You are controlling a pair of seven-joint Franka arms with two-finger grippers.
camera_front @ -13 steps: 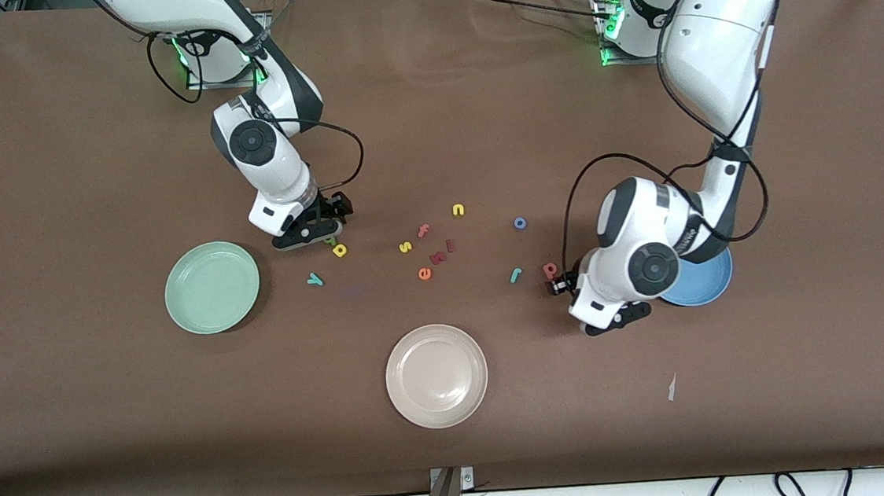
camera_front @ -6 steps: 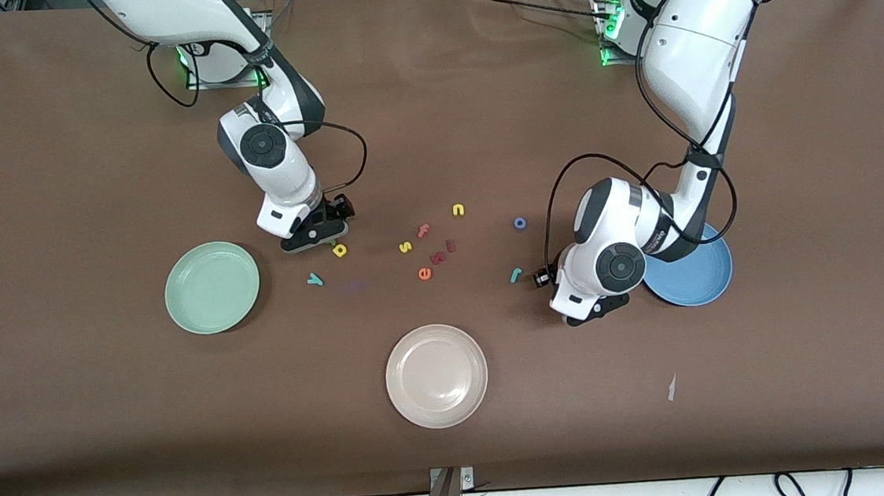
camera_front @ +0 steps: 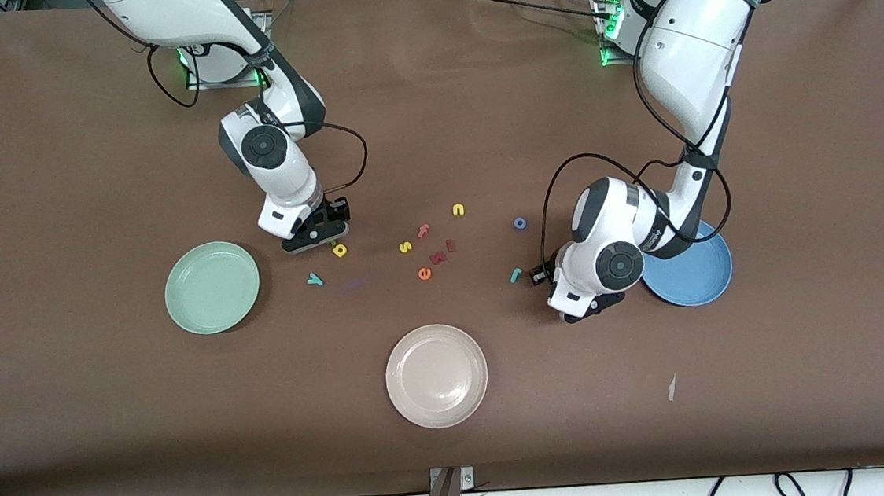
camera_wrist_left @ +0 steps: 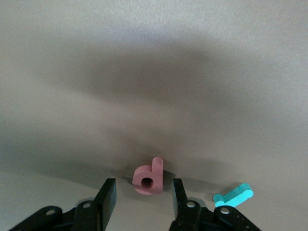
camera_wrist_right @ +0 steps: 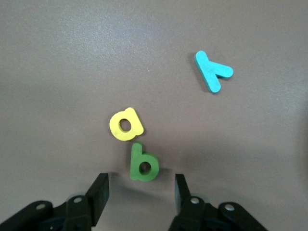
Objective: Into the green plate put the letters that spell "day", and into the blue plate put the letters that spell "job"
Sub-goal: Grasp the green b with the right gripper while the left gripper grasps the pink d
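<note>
Two end effectors are lowered over the worktop, fingers spread and nothing pinched. The left end effector [camera_wrist_left: 142, 204] straddles the pink letter [camera_wrist_left: 148, 176], near the blue plate [camera_front: 697, 279]; the right end effector [camera_wrist_right: 139, 195] brackets the green letter [camera_wrist_right: 143, 163], beside the yellow letter [camera_wrist_right: 125, 124], near the green plate [camera_front: 212, 287]. Being foam, the letters are judged light, soft and best pinched across flat edges.
</note>
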